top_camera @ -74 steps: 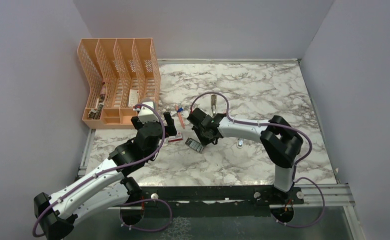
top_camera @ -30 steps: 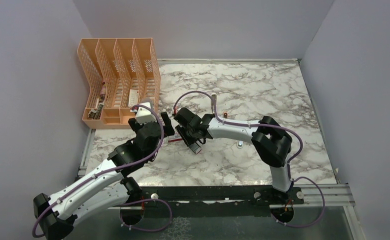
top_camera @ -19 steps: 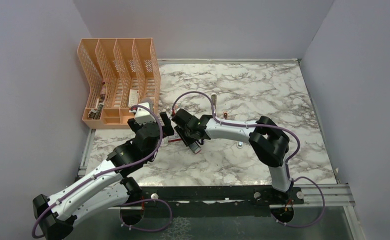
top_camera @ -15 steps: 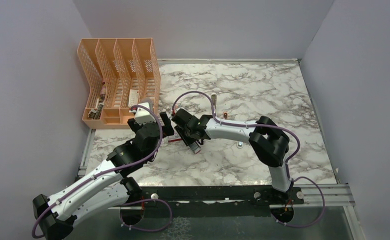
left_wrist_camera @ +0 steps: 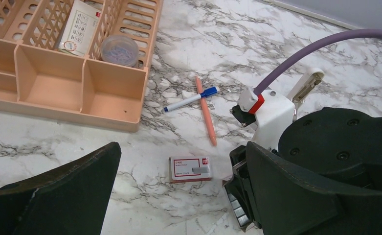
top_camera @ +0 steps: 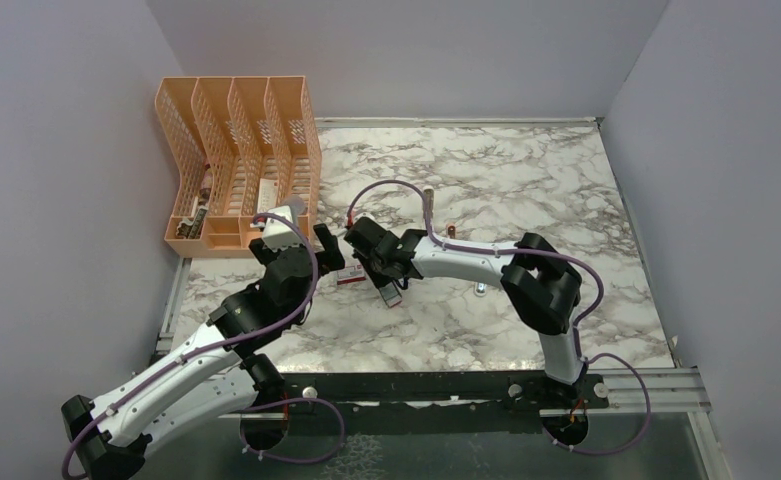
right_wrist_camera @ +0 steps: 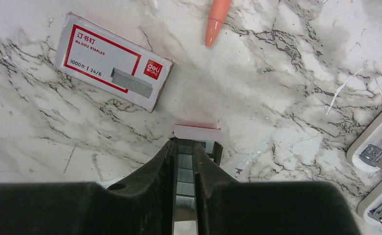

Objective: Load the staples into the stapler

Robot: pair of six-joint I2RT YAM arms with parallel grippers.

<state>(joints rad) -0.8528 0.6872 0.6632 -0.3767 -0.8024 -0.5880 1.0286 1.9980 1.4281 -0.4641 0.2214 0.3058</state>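
**A:** The right fingers [right_wrist_camera: 154, 181] stand narrow, pinched on the staples [right_wrist_camera: 184, 178], a grey strip sitting in its small open tray [right_wrist_camera: 197, 132] on the tabletop [right_wrist_camera: 277, 98].

**B:** And the left fingers [left_wrist_camera: 66, 191]?

**A:** Spread wide and holding nothing, they hover over the red-and-white box [left_wrist_camera: 191, 169]. The stapler [right_wrist_camera: 378, 143] lies near the tray, off to the right in the right wrist view, with its silver inner parts showing.

**B:** What could go wrong?

**A:** The grip looks thin to me. The strip could snap or slip on the lift, or the tray could come up with it. The two arms are also close together, so a swing toward the stapler might knock the box or the orange pen [left_wrist_camera: 206, 117].

**B:** Any writing?

**A:** The box reads "No.0012 STAPLES", "1000 | 24/6" and "deli", with Chinese characters above.
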